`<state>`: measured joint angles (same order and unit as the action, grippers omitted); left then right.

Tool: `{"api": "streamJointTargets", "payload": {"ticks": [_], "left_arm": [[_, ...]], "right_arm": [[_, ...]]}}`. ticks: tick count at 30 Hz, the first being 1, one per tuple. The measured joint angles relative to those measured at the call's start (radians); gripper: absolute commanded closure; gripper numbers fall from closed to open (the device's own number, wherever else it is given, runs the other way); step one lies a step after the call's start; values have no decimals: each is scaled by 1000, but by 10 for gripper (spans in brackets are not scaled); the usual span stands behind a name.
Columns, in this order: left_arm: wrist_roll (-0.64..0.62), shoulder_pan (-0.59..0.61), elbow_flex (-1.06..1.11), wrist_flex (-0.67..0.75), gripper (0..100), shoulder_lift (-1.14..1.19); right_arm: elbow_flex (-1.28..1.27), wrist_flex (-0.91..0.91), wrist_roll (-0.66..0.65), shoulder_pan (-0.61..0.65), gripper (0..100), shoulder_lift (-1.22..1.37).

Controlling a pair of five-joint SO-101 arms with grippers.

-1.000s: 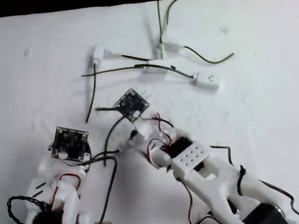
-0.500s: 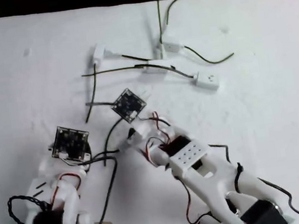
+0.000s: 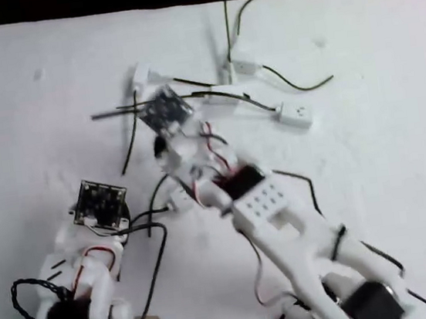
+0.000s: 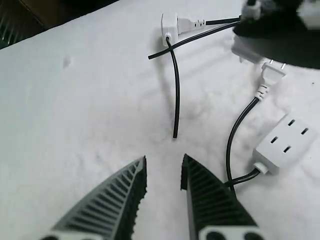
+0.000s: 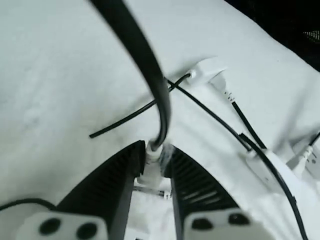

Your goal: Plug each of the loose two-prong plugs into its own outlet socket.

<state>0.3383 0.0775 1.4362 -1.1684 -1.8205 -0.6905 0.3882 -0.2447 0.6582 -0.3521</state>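
in the right wrist view, a white two-prong plug [image 5: 151,172] is gripped between the dark ribbed fingers [image 5: 112,185] of the right gripper [image 5: 154,165]. its thick black cord [image 5: 150,75] is led up and away past the fingertips. the metal prongs seem to be turned back toward the gripper's base, though this part is poorly seen. the plug is held above the white cloth-covered table [image 5: 55,75]. beyond it, a small white connector [image 5: 205,69] with thin black leads is laid on the cloth, and a long white strip [image 5: 267,172] is crossed by a thin black wire.

in the left wrist view, the left gripper [image 4: 162,172] is held low over the table, its grey ribbed fingers [image 4: 122,197] parted by a narrow gap with nothing between them. just beside it a white outlet socket block [image 4: 285,142] with two pairs of slots is laid flat. a second white two-prong plug [image 4: 270,75] is laid loose beyond the block, its prongs pointed away from it, and its black cable [image 4: 232,140] is curved round to the block's end.

in the high view, the right arm [image 3: 270,211] is stretched from the near right edge to the table's middle, with its wrist over a tangle of black wires [image 3: 190,96]. the left arm [image 3: 82,292] is folded at the near left. another white outlet block [image 3: 294,114] is laid well apart to the right of the tangle.
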Motion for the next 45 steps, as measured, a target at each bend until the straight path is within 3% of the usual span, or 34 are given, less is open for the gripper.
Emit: {"api": "streamJointTargets", "payload": {"ticks": [6, 13, 23, 33, 45], "left_arm": [[0, 0, 0, 0, 870, 0], [0, 0, 12, 8, 870, -2], [0, 0, 18, 18, 870, 6], [0, 0, 18, 18, 870, 6], [0, 0, 18, 18, 870, 6]], "right_arm": [[176, 0, -2, -17, 981, 238], [190, 9, -2, -34, 981, 288], [130, 367, 8, -43, 981, 140], [-204, 157, 127, -43, 981, -55], [-285, 35, 170, -43, 981, -74]]}}
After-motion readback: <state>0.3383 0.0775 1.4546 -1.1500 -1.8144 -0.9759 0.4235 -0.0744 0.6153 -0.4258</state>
